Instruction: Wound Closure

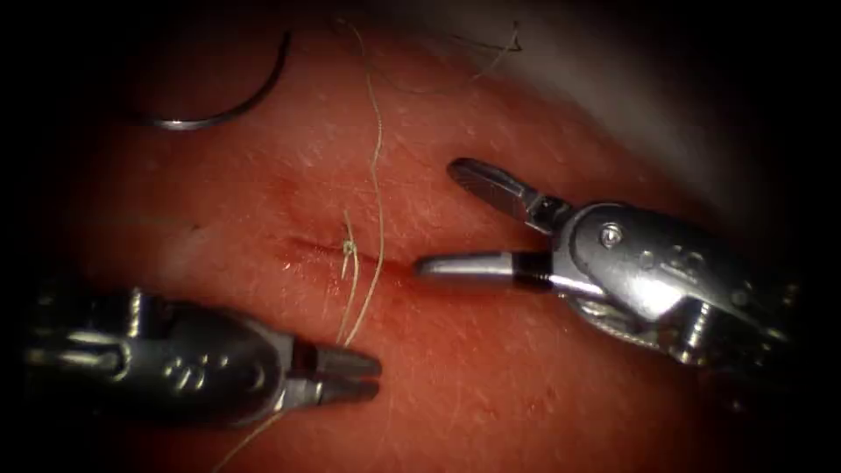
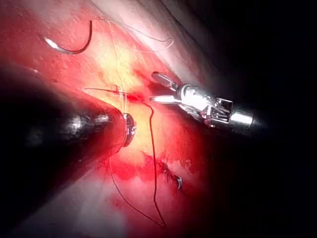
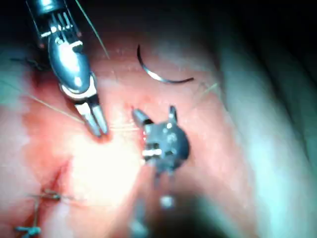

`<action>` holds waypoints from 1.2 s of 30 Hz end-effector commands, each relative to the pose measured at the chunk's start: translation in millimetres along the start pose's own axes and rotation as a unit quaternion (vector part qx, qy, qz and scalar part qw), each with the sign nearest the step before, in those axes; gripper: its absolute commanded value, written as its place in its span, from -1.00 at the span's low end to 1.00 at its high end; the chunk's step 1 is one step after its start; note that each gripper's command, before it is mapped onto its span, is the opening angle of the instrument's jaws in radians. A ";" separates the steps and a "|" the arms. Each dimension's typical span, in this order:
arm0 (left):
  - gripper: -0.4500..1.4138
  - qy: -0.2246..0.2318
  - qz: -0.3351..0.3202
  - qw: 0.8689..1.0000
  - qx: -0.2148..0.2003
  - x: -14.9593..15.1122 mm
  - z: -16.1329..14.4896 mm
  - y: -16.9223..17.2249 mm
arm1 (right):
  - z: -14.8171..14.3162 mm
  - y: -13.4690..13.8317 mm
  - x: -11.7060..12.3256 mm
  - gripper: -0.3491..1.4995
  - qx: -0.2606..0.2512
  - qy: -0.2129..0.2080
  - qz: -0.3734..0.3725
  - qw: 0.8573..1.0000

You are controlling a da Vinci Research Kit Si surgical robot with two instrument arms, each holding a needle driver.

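Two tools sit over the tissue [image 1: 526, 394], wet, red and finely pitted. Nearest, the left tool [image 1: 350, 375] enters from the lower left; its dark shaft is half lost in shadow, and its short blunt jaws are closed on the pale thread [image 1: 375, 166] where the strand crosses them. Below the jaws the thread runs out of the endoscope view. Above, it rises past a small knot [image 1: 349, 248] on the cut [image 1: 307, 250], a thin dark slit that is hard to trace further. To the right of the cut, the right tool [image 1: 447, 219], bright steel, holds nothing, its jaws spread wide. Farthest back, upper left, the curved needle [image 1: 232, 109] lies free on the tissue, its far end fading into darkness.
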 end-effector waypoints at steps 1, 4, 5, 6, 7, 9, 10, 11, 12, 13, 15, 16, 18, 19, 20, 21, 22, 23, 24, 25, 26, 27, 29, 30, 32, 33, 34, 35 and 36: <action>-0.89 0.005 -0.001 1.000 -0.001 -0.1 0.5 0.3 | 0.7 0.1 -0.1 0.98 0.001 0.001 -0.001 1.000; -0.89 0.012 0.005 1.000 0.002 -0.2 0.1 0.1 | 0.6 0.1 -0.1 0.98 0.001 0.001 -0.001 1.000; -0.89 0.015 0.004 1.000 0.003 -0.2 0.0 0.0 | 0.5 0.1 -0.1 0.98 0.002 0.001 -0.001 1.000; -0.89 0.019 0.006 1.000 0.004 -0.2 -0.4 -0.3 | 0.4 0.1 -0.2 0.98 0.002 0.001 -0.001 1.000; -0.89 0.020 0.005 1.000 0.004 -0.2 -0.5 -0.5 | 0.4 0.1 -0.2 0.98 0.004 0.001 -0.002 1.000; -0.89 0.028 0.009 1.000 0.006 -0.3 -1.2 -1.1 | 0.5 0.0 -0.4 0.98 0.013 0.001 0.000 1.000; -0.89 0.037 0.006 0.999 0.008 -0.4 -2.0 -1.9 | 0.7 -0.2 -0.7 0.98 0.031 0.001 -0.008 0.999; -0.89 0.041 0.005 0.999 0.010 -0.5 -2.3 -2.2 | 0.8 -0.3 -0.9 0.98 0.042 0.000 -0.012 0.999; -0.89 0.046 0.004 0.999 0.010 -0.6 -2.6 -2.5 | 1.0 -0.6 -1.1 0.98 0.049 0.001 -0.019 0.999; -0.89 0.050 0.003 0.999 0.012 -0.7 -3.1 -2.8 | 1.2 -0.8 -1.2 0.98 0.054 -0.001 -0.023 0.998; -0.89 0.052 0.000 0.998 0.017 -0.9 -3.7 -3.4 | 1.7 -1.4 -1.4 0.98 0.064 -0.007 -0.038 0.997; -0.89 0.055 -0.003 0.998 0.020 -1.1 -4.1 -3.9 | 2.3 -2.0 -1.4 0.98 0.070 -0.007 -0.046 0.997; -0.89 0.058 -0.007 0.998 0.024 -1.2 -4.5 -4.2 | 3.1 -2.7 -1.3 0.98 0.071 -0.007 -0.053 0.996; -0.89 0.058 -0.005 0.998 0.025 -1.3 -4.7 -4.4 | 3.3 -2.9 -1.3 0.98 0.071 -0.006 -0.056 0.996; -0.89 0.060 -0.007 0.998 0.027 -1.3 -4.9 -4.5 | 3.7 -3.1 -1.2 0.98 0.067 -0.006 -0.060 0.996; -0.89 0.060 -0.006 0.998 0.028 -1.3 -5.1 -4.6 | 3.9 -3.1 -1.2 0.98 0.064 -0.005 -0.065 0.996; -0.89 0.061 -0.007 0.998 0.030 -1.2 -5.2 -4.7 | 4.2 -3.2 -1.1 0.98 0.063 -0.005 -0.068 0.996; -0.89 0.062 -0.006 0.998 0.032 -1.2 -5.4 -4.9 | 4.4 -3.1 -1.1 0.98 0.058 -0.005 -0.074 0.996; -0.89 0.063 -0.008 0.997 0.033 -1.1 -5.5 -5.0 | 4.7 -3.0 -1.1 0.98 0.052 -0.004 -0.082 0.995; -0.89 0.064 -0.006 0.997 0.034 -1.0 -5.6 -5.1 | 4.9 -2.9 -1.1 0.98 0.046 -0.004 -0.088 0.995; -0.89 0.063 -0.007 0.997 0.035 -0.9 -5.6 -5.1 | 5.3 -2.8 -1.0 0.98 0.043 -0.004 -0.094 0.995; -0.89 0.062 -0.008 0.997 0.036 -0.9 -5.6 -5.0 | 5.5 -2.7 -1.0 0.98 0.038 -0.004 -0.099 0.994; -0.89 0.060 -0.009 0.997 0.038 -0.9 -5.3 -4.8 | 6.1 -2.5 -0.9 0.98 0.032 -0.004 -0.104 0.994; -0.89 0.061 -0.008 0.997 0.038 -0.9 -5.0 -4.6 | 6.5 -2.5 -0.9 0.98 0.030 -0.004 -0.110 0.993; -0.89 0.062 -0.008 0.997 0.037 -0.9 -4.7 -4.4 | 7.1 -2.6 -0.8 0.98 0.027 -0.003 -0.122 0.992; -0.89 0.062 -0.008 0.997 0.037 -0.9 -4.7 -4.4 | 7.5 -2.7 -0.8 0.98 0.026 -0.003 -0.125 0.992; -0.89 0.062 -0.008 0.997 0.037 -0.9 -4.7 -4.4 | 7.7 -2.8 -0.8 0.98 0.025 -0.003 -0.131 0.991; -0.89 0.062 -0.008 0.997 0.037 -0.9 -4.7 -4.4 | 8.0 -2.8 -0.8 0.98 0.023 -0.003 -0.133 0.991; -0.89 0.062 -0.008 0.997 0.037 -0.9 -4.7 -4.4 | 8.6 -2.9 -0.7 0.98 0.021 -0.003 -0.139 0.990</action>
